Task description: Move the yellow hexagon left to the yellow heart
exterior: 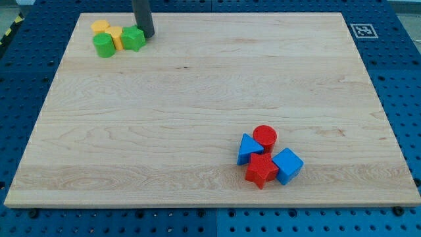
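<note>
The yellow hexagon [100, 27] lies at the board's top left corner. The yellow heart [116, 35] sits just right of and below it, touching it. A green cylinder [103, 45] is below the hexagon and a green star-like block [133, 39] is right of the heart; all of them are packed together. My tip [147, 35] is at the right edge of the green star-like block, touching or nearly touching it, to the right of both yellow blocks.
A second cluster lies at the lower right: a red cylinder [265, 136], a blue triangle [248, 149], a red star [261, 170] and a blue cube [287, 165]. The wooden board [197, 99] rests on a blue pegboard; a fiducial marker [362, 30] sits at its top right corner.
</note>
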You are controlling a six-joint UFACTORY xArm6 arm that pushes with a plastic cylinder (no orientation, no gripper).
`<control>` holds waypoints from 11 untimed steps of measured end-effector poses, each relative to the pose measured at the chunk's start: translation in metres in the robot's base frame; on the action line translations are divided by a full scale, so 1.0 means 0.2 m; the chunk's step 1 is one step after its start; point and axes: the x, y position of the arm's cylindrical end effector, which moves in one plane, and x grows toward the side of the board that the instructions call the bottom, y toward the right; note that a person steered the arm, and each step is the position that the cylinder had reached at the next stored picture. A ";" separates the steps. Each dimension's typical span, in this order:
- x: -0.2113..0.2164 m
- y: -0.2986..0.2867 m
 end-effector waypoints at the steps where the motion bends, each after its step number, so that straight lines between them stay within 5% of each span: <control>1: 0.05 -0.01; 2: 0.13 -0.01; 4: -0.07 0.00; 6: -0.16 -0.44; 8: -0.37 -0.33; 11: -0.32 -0.52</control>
